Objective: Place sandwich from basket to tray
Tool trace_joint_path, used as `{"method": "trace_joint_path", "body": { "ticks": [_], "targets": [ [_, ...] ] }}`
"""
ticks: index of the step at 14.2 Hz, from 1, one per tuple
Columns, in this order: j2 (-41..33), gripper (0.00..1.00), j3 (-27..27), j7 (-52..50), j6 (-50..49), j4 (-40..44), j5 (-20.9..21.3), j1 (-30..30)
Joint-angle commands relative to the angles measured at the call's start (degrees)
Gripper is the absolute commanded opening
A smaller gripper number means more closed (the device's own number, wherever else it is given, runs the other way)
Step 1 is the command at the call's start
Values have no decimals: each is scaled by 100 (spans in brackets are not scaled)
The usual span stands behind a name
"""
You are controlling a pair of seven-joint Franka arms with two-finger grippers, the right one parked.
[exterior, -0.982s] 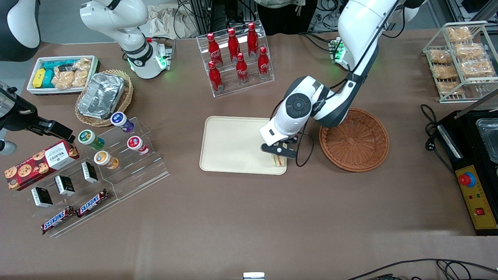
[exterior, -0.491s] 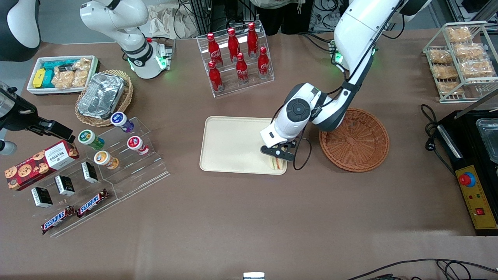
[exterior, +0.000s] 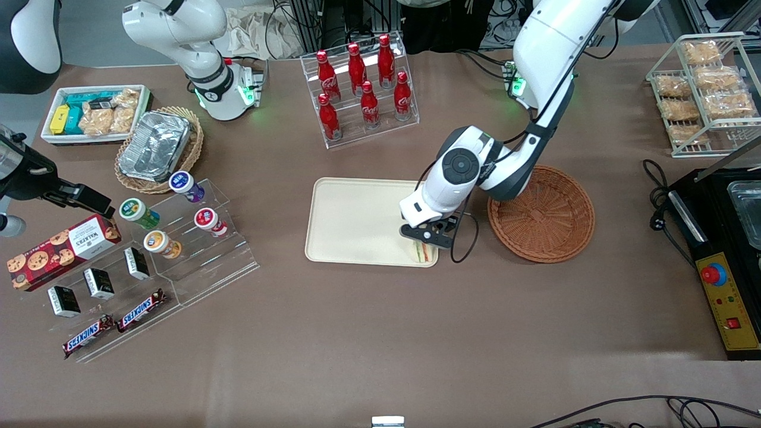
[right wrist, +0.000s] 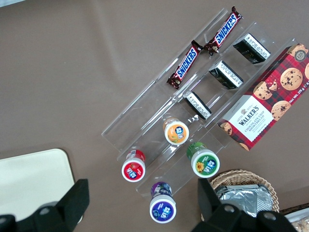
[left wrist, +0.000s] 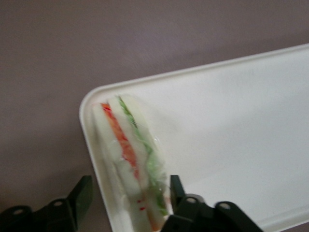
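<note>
The sandwich (exterior: pixel 422 252) lies on the tray (exterior: pixel 357 220), in the tray's corner nearest the front camera and nearest the basket (exterior: pixel 541 214). My left gripper (exterior: pixel 425 235) hangs just above it. In the left wrist view the sandwich (left wrist: pixel 128 150), white bread with orange-red and green layers, rests by the tray's rim (left wrist: pixel 91 145). The gripper (left wrist: pixel 130 180) is open, one finger on each side of the sandwich, and one finger (left wrist: pixel 83 193) stands clear of it over the brown table. The reddish-brown wicker basket holds nothing.
A rack of red cola bottles (exterior: pixel 359 83) stands farther from the camera than the tray. Clear stands with yogurt cups (exterior: pixel 178 220), a cookie box and candy bars lie toward the parked arm's end. A black machine (exterior: pixel 722 238) sits at the working arm's end.
The gripper has come down a little and opened wider over the sandwich, which now shows more fully at the tray's corner. The arm's wrist shifted slightly toward the basket.
</note>
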Motion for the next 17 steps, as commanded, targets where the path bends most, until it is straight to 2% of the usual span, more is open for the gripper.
{"method": "trace_joint_path", "body": {
  "ticks": [1,4,8,10,11,14,17],
  "targets": [
    [-637,99,269,-5,-760,44,60,32],
    [-1217,99,331,65,-1604,71,60,513],
    [-1938,99,348,224,-1895,44,69,1305],
    [-2193,99,357,320,-2413,105,95,1726],
    [-2334,99,340,573,-2554,114,191,1963],
    [-2747,99,340,1400,-3038,132,104,2614],
    [-2889,99,340,1611,-3661,464,183,2958]
  ]
}}
